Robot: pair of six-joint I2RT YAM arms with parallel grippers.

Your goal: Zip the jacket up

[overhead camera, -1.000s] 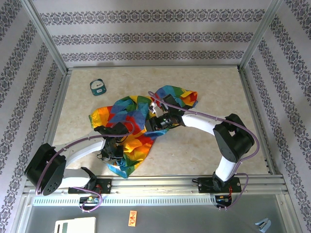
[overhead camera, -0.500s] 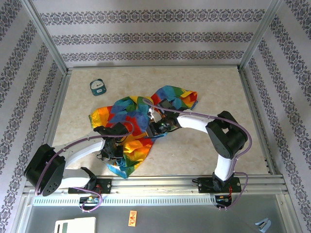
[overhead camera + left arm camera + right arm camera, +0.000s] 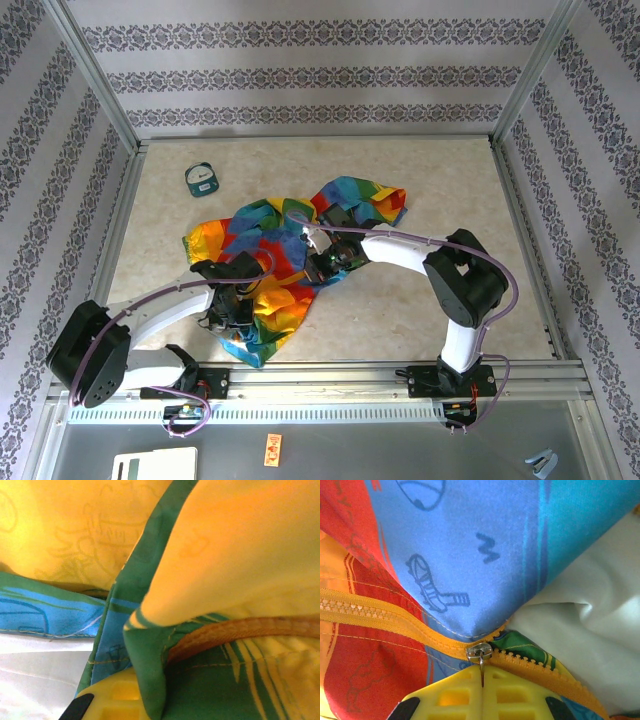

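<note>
Right gripper has edged left over the jacket and snapped closed on the zipper pull.

Up close in the right wrist view, its yellow fingers meet with the thin metal tab pinched between them. The slider sits just above on the orange zipper tape, whose teeth look joined to the left. Left gripper stays clenched on a green fold low in the crumpled heap, left of centre on the table. With one end pinned and the pull caught, I'd say drawing along the teeth can begin.
</note>
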